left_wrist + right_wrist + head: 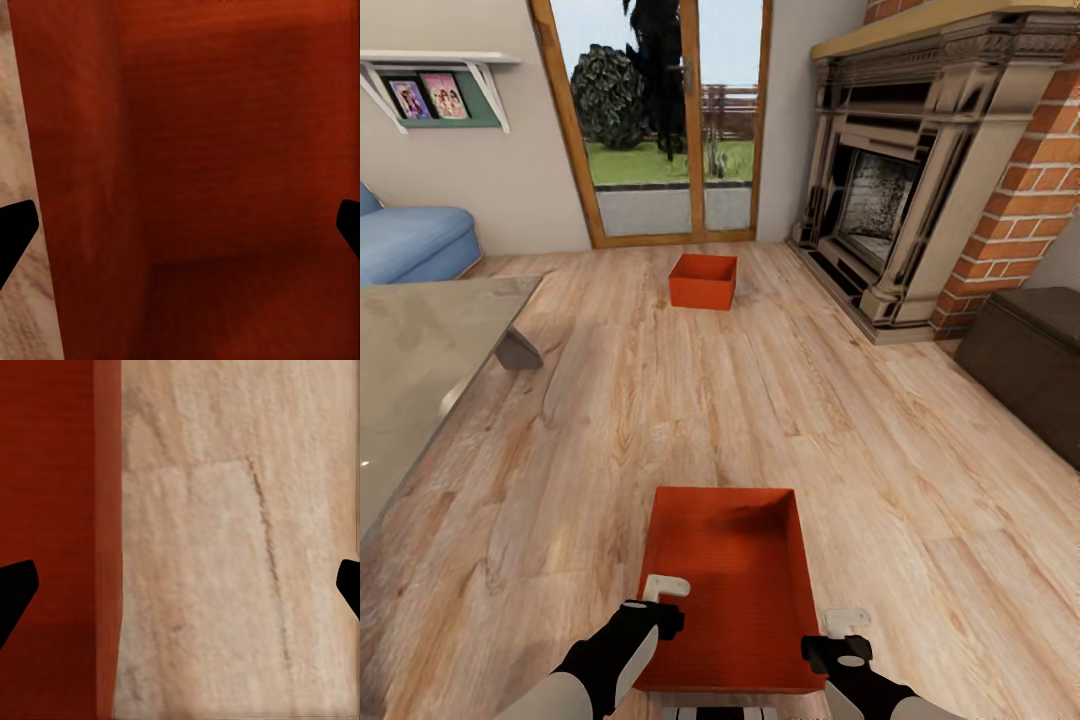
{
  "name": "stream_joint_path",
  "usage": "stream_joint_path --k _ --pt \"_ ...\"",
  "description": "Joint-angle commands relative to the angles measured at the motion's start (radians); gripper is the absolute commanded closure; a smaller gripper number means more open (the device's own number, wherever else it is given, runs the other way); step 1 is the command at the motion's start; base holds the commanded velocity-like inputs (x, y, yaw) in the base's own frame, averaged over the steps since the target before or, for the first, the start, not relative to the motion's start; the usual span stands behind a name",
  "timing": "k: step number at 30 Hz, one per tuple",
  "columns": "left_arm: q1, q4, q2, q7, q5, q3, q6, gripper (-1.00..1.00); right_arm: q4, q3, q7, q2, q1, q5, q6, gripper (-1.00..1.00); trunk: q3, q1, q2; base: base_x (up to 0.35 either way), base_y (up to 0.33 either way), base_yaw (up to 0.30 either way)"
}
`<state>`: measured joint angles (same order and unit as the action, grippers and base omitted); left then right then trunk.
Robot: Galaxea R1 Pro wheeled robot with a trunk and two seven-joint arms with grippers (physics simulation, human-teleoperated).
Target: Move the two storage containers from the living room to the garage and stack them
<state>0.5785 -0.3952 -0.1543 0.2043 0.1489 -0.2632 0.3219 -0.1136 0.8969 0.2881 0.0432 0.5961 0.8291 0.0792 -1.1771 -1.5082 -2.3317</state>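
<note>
1. From the head camera I look down over a light wood plank floor in the living room. The near storage container sits on the planks right in front of me, open top up, its ribbed orange-red base bare. The far storage container stands well apart from it, further along the floor near the glazed wooden doors. A brick fireplace with a dark carved surround fills the right side, and a dark brown chest stands beside it. On the left I see the glass-topped table, the end of a blue sofa and a wall shelf with pictures. My left gripper hangs over the near container's left wall and my right gripper over its right wall; I cannot tell from here whether either touches the rim.

2. From the left wrist camera, the fingers show as two dark tips at opposite edges of the picture, spread wide with nothing clamped between them. The container's orange-red wall and inside fill the space between them, and a strip of pale floor runs along one edge.

3. From the right wrist camera, the fingers are likewise spread wide and grip nothing. The container's wall lies toward one tip, and the rest between them is bare plank with a dark grain line.
</note>
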Motion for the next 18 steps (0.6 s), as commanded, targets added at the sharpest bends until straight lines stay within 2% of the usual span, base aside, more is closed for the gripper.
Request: stream_joint_path --k 1,5,7,15,18 --pt "0.001 -0.002 0.001 0.008 0.011 -0.008 0.005 -1.0 0.0 0.008 0.003 0.0 0.001 0.011 0.004 -1.0 -0.001 0.0 0.0 0.0 0.0 -0.081" --pt "0.0 0.0 0.002 0.009 0.011 -0.007 0.003 -1.0 0.0 0.008 0.003 -0.001 0.001 0.011 0.003 -1.0 -0.002 0.0 0.0 0.0 0.0 -0.03" --pt "0.0 0.005 0.015 0.009 0.015 -0.005 0.002 -1.0 0.0 0.01 0.003 0.0 0.0 0.009 0.001 -1.0 -0.002 0.0 0.0 0.0 0.0 -0.005" --pt "0.0 0.017 0.096 0.007 0.038 0.0 -0.005 -1.0 0.0 0.013 0.005 0.002 0.001 0.007 -0.007 -1.0 -0.002 0.0 0.0 0.0 0.0 -0.001" --pt "0.001 0.028 0.119 0.006 0.072 0.0 -0.023 -1.0 0.0 0.016 0.005 0.004 0.001 0.005 -0.009 -1.0 -0.002 0.0 0.0 0.0 0.0 0.0"
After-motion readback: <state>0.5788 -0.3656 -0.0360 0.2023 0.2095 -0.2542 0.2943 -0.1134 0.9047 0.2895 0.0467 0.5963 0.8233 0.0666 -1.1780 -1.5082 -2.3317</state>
